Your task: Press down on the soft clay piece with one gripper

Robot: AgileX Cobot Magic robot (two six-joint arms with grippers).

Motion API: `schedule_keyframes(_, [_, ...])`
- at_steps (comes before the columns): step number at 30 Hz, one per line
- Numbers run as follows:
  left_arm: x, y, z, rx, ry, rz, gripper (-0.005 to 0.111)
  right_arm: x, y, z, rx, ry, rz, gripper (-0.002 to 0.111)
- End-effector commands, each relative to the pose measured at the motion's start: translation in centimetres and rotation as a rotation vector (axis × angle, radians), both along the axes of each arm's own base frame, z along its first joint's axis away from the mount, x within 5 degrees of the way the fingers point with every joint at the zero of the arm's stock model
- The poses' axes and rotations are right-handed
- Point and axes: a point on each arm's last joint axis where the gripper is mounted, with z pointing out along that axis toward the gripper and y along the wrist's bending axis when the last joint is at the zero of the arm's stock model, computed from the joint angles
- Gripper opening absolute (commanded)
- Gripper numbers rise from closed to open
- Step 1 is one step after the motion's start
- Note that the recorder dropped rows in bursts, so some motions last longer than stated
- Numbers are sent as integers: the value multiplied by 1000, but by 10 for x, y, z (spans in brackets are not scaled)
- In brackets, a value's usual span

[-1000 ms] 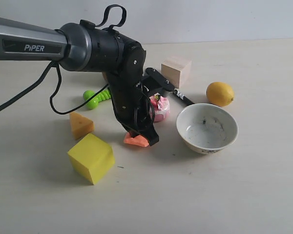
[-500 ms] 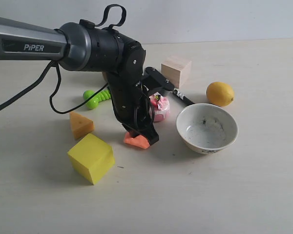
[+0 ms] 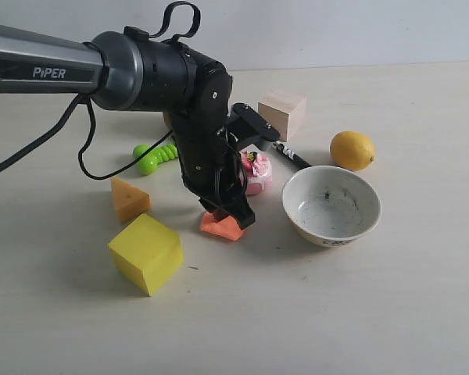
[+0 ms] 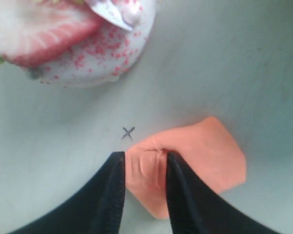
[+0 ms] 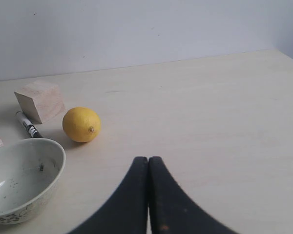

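The soft clay piece (image 3: 219,227) is a small orange-salmon slab lying on the table between the yellow cube and the bowl. My left gripper (image 3: 239,218) points down onto it from the black PiPER wrist. In the left wrist view the clay (image 4: 205,156) spreads to one side of the gripper (image 4: 144,157), and a creased ridge of it fills the narrow gap between the two black fingers. One finger lies against the clay's edge, the other rests on top of it. My right gripper (image 5: 148,160) is shut and empty over bare table, outside the exterior view.
The pink strawberry cake (image 3: 255,173) stands just behind the clay. The white bowl (image 3: 331,205) is to its right, and the lemon (image 3: 352,150), marker (image 3: 295,158) and wooden block (image 3: 282,113) are farther back. The yellow cube (image 3: 145,253), cheese wedge (image 3: 129,200) and green toy (image 3: 156,157) are to the left.
The left arm's wrist has shifted slightly up and left while its fingertips stay on the clay. The clay now lies a little farther right on the table.
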Motion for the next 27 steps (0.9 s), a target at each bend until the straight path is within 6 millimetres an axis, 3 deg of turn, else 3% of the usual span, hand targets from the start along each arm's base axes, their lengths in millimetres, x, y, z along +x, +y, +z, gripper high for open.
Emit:
schedule_keyframes(1, [1, 1, 6, -17, -17, 11, 30, 0, 0, -1, 0, -6, -5, 0])
schedule_keyframes(9, [3, 4, 8, 21, -48, -11, 21, 0, 0, -1, 0, -6, -5, 0])
schedule_keyframes(17, [4, 5, 31, -18, -104, -14, 20, 0, 0, -1, 0, -6, -5, 0])
schedule_keyframes(19, [3, 5, 38, -23, -107, -12, 15, 0, 0, -1, 0, -6, -5, 0])
schedule_keyframes(21, [1, 7, 45, -24, -110, -11, 1, 0, 0, -1, 0, -6, -5, 0])
schedule_keyframes(27, [-11, 11, 68, -35, -104, 26, 0, 0, 0, -1, 0, -6, -5, 0])
